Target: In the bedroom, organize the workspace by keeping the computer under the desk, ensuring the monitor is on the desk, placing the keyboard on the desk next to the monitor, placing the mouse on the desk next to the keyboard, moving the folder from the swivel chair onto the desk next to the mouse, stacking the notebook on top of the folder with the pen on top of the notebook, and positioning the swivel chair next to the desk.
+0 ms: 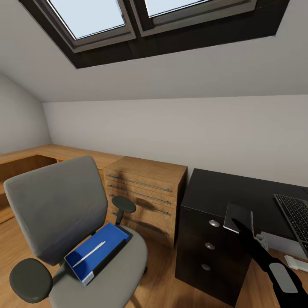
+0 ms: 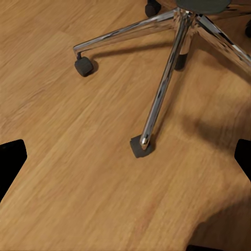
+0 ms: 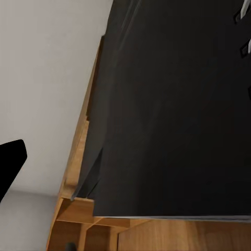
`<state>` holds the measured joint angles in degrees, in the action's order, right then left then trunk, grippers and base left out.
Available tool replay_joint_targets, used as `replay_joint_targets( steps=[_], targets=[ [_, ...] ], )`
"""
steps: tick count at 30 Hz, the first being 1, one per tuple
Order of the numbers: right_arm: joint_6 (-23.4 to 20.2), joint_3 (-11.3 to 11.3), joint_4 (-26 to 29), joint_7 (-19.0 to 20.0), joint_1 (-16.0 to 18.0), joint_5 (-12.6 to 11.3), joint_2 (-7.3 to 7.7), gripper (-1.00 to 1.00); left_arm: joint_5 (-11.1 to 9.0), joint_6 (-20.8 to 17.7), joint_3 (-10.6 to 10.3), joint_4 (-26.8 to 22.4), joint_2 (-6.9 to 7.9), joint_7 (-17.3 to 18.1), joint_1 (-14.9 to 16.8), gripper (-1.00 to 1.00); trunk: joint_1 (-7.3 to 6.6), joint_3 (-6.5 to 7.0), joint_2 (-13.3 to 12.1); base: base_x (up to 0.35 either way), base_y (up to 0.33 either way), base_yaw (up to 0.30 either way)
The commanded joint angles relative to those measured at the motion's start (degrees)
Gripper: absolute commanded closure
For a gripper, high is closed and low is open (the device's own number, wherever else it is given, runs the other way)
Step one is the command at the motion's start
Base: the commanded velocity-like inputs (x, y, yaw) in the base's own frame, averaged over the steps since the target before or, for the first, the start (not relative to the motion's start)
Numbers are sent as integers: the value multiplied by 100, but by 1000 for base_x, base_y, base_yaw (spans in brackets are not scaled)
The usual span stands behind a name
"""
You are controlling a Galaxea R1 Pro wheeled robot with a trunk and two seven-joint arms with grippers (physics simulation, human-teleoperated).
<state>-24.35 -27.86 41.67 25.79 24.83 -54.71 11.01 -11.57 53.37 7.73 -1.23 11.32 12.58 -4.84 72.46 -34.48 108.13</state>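
The grey swivel chair [image 1: 60,205] stands at the left. On its seat lies the bright blue folder [image 1: 100,248], and a white pen [image 1: 89,254] rests on top of it. The black-topped desk [image 1: 222,188] is at the right, with the keyboard [image 1: 296,214] at its right end. My right gripper [image 1: 238,223] hovers over the desk's front edge, open at a flat grey slab that looks like the notebook [image 1: 239,214]. My left gripper [image 2: 128,157] is open above the floor by the chair's chrome base [image 2: 162,89]. One finger [image 3: 10,162] shows beside the desk's black surface [image 3: 172,104].
A low light-wood cabinet [image 1: 145,192] with long bar handles stands between chair and desk, against the sloped wall. The desk's drawers [image 1: 209,246] with silver knobs face me. Wood floor [image 2: 78,183] spreads around the castors [image 2: 83,65]. Skylights sit overhead.
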Motion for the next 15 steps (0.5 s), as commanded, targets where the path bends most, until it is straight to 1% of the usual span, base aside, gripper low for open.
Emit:
replay_joint_targets(
  steps=[1, 6, 15],
  targets=[
    [-52, -18, 0, 5, 4, -40, -2, -100, -20, -3, 44, -9, 0, 60, -2, -100, 0, -5, 2, 0, 0, 0],
    [-52, -18, 0, 5, 4, -40, -2, -100, -20, -3, 44, -9, 2, 60, -1, -100, 0, -5, 2, -67, 0, 0],
    [-52, -18, 0, 5, 4, -40, -2, -100, -20, -2, 44, -9, 0, 60, -4, -100, 0, -5, 2, -179, 0, 0]
  ],
)
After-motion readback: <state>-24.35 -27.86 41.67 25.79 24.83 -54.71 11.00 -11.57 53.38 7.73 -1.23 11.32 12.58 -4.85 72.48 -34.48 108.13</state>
